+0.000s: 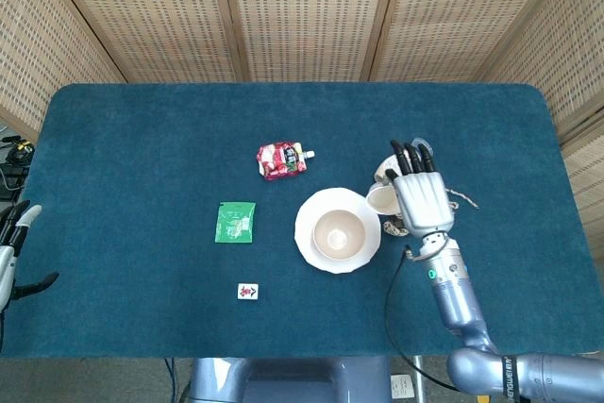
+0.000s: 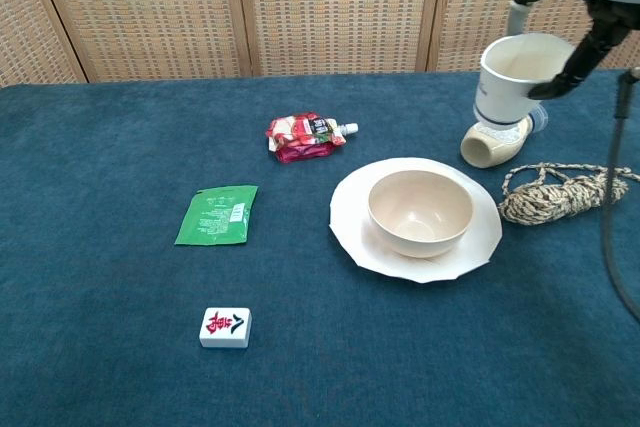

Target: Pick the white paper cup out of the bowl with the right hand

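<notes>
**A:** Where was the white paper cup (image 2: 520,82) at that point?

**B:** Clear of the bowl (image 2: 420,211), up in the air and to the right of it, held by the right hand (image 1: 419,197). In the chest view one dark fingertip was pressed on the outside of the near right wall and another finger was at the far side, so the hand was gripping the cup across its outside. The bowl sat empty on its white plate (image 2: 350,232).

**A:** How did you judge it would handle?

**B:** Light and thin-walled, I'd say (an empty paper cup, as far as the open mouth showed). The rolled rim is the stiffest part; lower down, the wall would likely dent under a firm squeeze. Smooth paper could also slip if the pinch were slack, and the cup hung slightly tilted.

**A:** Anything close by to worry about?

**B:** The beige squeeze bottle (image 2: 492,144) lay on its side just under the cup in the chest view, and the coil of rope (image 2: 552,194) was near, to the right of the plate. The red pouch (image 2: 305,136), green sachet (image 2: 217,214) and mahjong tile (image 2: 226,327) were well apart.

**A:** And the left hand (image 1: 11,247)?

**B:** At the table's left edge, holding nothing, fingers apart.
</notes>
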`<state>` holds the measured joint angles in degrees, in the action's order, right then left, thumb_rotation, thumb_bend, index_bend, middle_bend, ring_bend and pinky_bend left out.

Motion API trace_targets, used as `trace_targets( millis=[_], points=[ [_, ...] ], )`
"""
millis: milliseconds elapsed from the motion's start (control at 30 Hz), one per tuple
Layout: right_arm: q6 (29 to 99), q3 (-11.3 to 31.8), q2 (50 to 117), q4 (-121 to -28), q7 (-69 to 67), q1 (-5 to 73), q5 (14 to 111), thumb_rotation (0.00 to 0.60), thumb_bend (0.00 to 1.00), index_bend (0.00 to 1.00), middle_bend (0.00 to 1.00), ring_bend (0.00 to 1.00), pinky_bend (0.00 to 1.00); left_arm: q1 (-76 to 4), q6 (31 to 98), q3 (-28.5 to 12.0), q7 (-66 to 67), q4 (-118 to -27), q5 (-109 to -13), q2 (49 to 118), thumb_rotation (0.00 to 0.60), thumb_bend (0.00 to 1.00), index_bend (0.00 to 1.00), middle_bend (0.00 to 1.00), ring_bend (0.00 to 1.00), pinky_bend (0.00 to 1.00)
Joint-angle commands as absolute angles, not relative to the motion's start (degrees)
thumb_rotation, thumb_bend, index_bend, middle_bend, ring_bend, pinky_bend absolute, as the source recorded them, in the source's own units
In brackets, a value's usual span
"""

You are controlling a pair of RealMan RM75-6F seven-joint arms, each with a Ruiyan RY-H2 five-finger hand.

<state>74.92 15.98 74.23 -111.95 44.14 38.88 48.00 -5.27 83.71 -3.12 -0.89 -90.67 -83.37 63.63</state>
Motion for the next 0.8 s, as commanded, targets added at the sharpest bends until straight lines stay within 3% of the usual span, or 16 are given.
trace_targets(
  millis=[33,333,800],
  points=[
    [73.93,13.63,71.79,-110.66,40.25,35.83,46.99,0.6,0.38,0.48,0.11,0.0,0.1,-5.25,83.86,-2.97,-0.44,-90.85,-83.67,63.73,0.6,0.02,0.0,0.0,0.0,0.0],
    [70.87,9.68,70.5,-104.7,35.85,32.45,44.37,0.6,0.38,0.49,0.11,0.0,0.1,-5.17,84.1,-2.8,0.26,-91.12,-83.96,63.88,0.6,0.02,0.0,0.0,0.0,0.0],
    [68.58,8.64,70.46,-102.1,38.84,32.39,34.87,0.6,0.38,0.5,0.1,0.0,0.1,-5.18,84.05,-2.92,0.16,-91.03,-83.7,63.86,0.6,0.02,0.0,0.0,0.0,0.0]
  ],
)
